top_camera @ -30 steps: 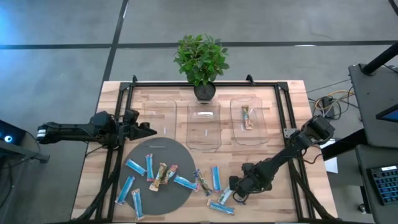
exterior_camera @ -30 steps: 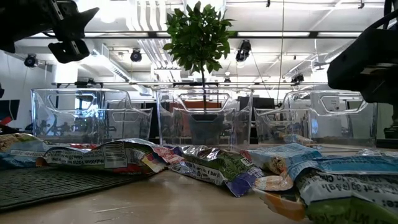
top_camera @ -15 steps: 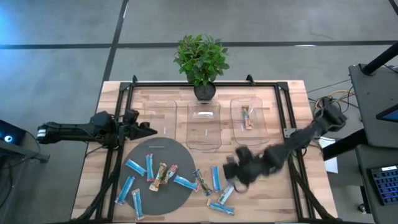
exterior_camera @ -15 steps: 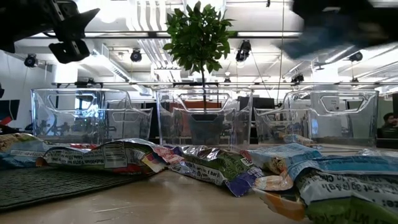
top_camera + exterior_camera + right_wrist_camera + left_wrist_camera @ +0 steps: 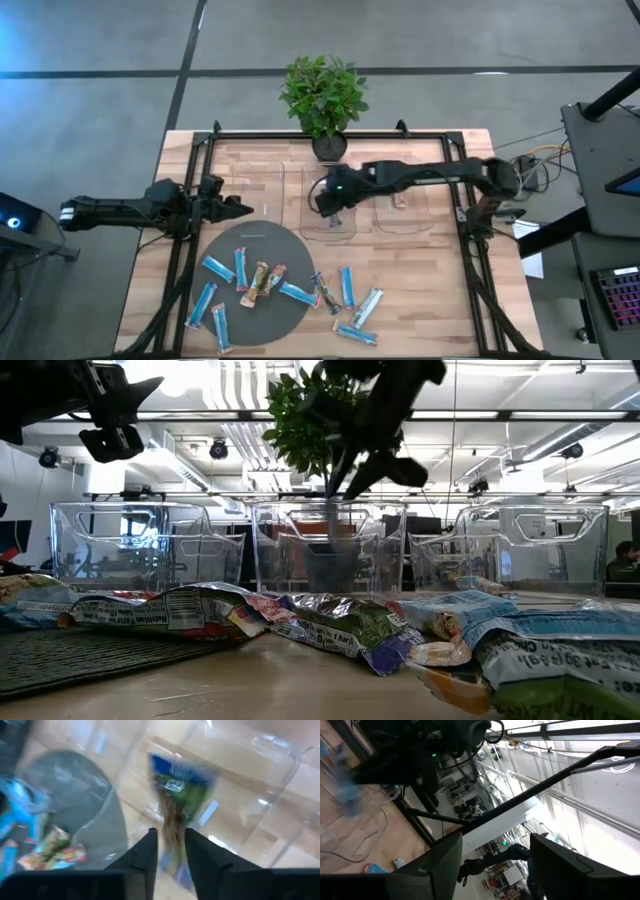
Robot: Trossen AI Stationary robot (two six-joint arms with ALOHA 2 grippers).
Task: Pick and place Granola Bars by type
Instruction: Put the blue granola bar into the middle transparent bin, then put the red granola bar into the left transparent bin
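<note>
We see the right claw point(image 5: 335, 203) reached out over the middle tray point(image 5: 328, 203), near the table's point(image 5: 420, 290) centre toward 12 o'clock. In its wrist view a blue-and-green bar point(image 5: 176, 795) hangs pinched between the two dark fingers point(image 5: 145, 852), so we read the claw as gripping that bar, above the clear tray. In the low view that arm shows as a dark shape in front of the plant point(image 5: 315, 420).

The left claw point(image 5: 240, 208) waits at the table's 9 o'clock edge, above the wood beside the left tray point(image 5: 258, 190). Its fingers point(image 5: 432, 865) stand wide apart with nothing between them.

Three clear trays sit in a row toward 12 o'clock. The right tray point(image 5: 400, 195) holds one tan bar point(image 5: 398, 200), partly hidden by the arm. The left tray is empty; we cannot tell whether anything lies in the middle tray.

The other bars point(image 5: 290, 290) lie toward 6 o'clock. On the grey round mat point(image 5: 255, 240), at about 7 o'clock, we count several blue ones with two multicoloured ones among them. More lie on bare wood just off the mat's edge toward 5 o'clock: blue ones, a purple-toned one and a silvery one point(image 5: 368, 305).

The plant's pot stands at 12 o'clock, behind the middle tray.
</note>
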